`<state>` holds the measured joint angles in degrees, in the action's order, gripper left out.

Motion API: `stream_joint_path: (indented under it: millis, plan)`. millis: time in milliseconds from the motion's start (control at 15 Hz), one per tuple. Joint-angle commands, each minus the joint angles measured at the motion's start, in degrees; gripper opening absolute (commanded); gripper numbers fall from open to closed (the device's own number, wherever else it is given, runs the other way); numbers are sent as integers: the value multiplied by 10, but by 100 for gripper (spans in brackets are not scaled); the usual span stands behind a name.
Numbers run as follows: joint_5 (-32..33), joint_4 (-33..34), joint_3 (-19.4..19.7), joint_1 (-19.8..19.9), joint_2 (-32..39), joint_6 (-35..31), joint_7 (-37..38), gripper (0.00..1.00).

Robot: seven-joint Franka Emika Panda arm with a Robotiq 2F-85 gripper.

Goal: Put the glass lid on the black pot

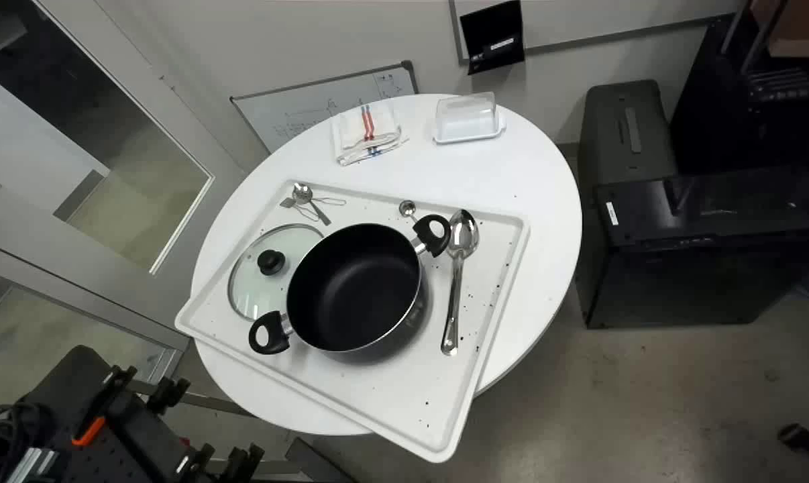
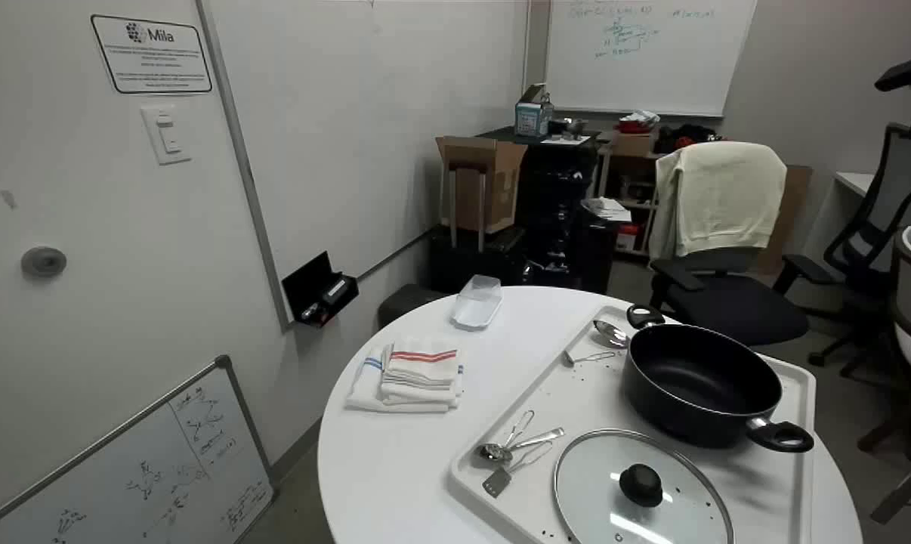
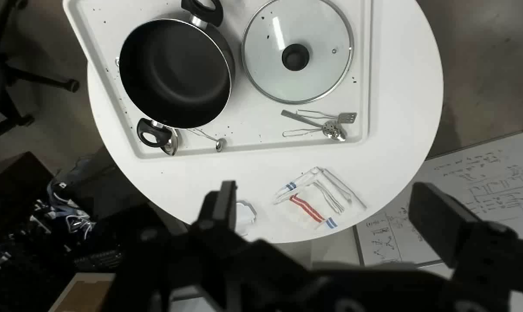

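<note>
The black pot [image 1: 354,288] stands upright and open on a white tray [image 1: 384,396]; it also shows in an exterior view [image 2: 674,400] and in the wrist view [image 3: 174,73]. The glass lid [image 1: 250,288] with its black knob lies flat on the tray beside the pot, knob up. It also shows in the wrist view [image 3: 270,78] and, cut by the lower edge, in an exterior view [image 2: 599,476]. My gripper [image 3: 324,190] is open and empty, seen in the wrist view with its fingers far apart, above the table. It is out of both exterior views.
Small utensils [image 3: 318,123] lie near the lid. A large metal spoon [image 1: 457,268] lies by the pot's far handle, with a small ladle [image 1: 408,209] nearby. Folded towels [image 1: 367,131] and a clear-covered white dish [image 1: 468,119] stand on the round table [image 1: 532,201] outside the tray.
</note>
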<state>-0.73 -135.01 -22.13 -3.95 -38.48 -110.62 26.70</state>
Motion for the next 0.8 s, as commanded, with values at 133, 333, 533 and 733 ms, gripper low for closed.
stream_joint_path:
  millis: [133, 333, 533, 733]
  plan:
    - [6, 1, 7, -9, 3, 1, 5, 100]
    - [6, 1, 7, -9, 3, 1, 5, 100]
    - [4, 0, 12, -9, 17, -5, -4, 100]
    - [1, -5, 21, -9, 44, -18, -13, 100]
